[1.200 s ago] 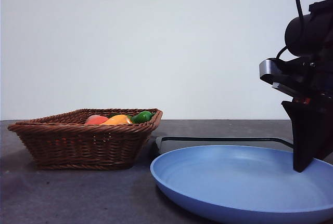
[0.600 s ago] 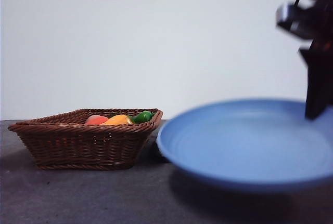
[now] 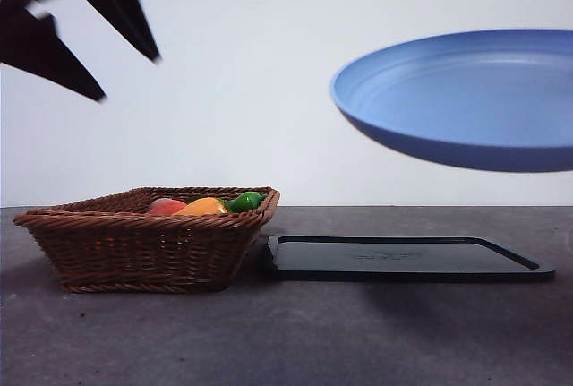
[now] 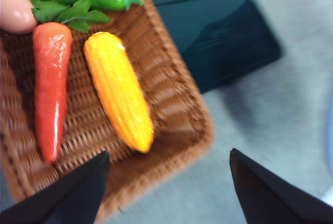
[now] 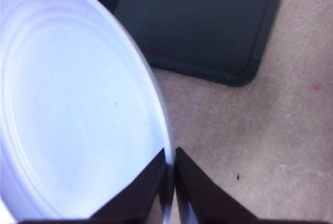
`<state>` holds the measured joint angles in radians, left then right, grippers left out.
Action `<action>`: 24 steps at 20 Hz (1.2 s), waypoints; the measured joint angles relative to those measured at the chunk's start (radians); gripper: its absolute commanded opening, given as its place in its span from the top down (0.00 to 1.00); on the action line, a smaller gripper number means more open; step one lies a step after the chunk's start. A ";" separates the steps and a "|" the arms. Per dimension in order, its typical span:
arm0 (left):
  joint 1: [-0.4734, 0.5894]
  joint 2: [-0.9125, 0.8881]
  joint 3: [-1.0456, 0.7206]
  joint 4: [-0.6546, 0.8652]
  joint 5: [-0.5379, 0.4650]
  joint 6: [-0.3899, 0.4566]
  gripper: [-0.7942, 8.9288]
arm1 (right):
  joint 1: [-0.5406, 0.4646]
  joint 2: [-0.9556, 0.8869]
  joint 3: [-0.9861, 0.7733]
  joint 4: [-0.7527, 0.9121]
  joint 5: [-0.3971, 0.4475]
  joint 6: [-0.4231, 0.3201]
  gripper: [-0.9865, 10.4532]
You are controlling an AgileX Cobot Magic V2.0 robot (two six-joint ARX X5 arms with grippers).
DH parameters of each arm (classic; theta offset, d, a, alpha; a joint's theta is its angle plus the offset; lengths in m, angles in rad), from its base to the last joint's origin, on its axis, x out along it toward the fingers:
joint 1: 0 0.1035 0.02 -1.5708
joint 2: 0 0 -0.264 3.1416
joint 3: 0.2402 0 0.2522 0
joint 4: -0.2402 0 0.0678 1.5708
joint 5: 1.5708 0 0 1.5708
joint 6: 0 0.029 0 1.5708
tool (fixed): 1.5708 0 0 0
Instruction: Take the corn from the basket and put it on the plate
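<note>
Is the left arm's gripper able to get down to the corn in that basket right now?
Probably yes: the left gripper hangs open above the basket, and the corn lies uncovered, apart from the carrot.

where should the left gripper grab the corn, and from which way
Probably from above, at the thick middle of the corn, jaws across its narrow width. It lies flat in the basket, its ends taper, and the carrot sits close alongside, so keep one jaw in that gap. The left gripper is open.

Left gripper (image 4: pixel 169 195): raised high above the basket (image 4: pixel 177 125), jaws spread wide, holding nothing.
Right gripper (image 5: pixel 170 174): aloft, jaws pinched on the plate (image 5: pixel 67 109) rim.
</note>
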<state>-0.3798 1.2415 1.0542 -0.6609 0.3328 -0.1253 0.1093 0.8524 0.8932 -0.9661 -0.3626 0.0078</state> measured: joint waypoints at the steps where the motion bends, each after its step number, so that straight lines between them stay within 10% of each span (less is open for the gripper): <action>1: -0.014 0.050 0.027 0.000 -0.026 0.000 0.53 | 0.000 -0.010 0.000 -0.005 0.000 0.000 0.91; 24: -0.113 0.574 0.211 0.084 -0.212 -0.008 0.53 | 0.000 -0.040 0.000 -0.021 0.000 0.016 0.91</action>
<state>-0.4931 1.8156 1.2652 -0.5770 0.1211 -0.1337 0.1093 0.8124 0.8932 -0.9867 -0.3626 0.0238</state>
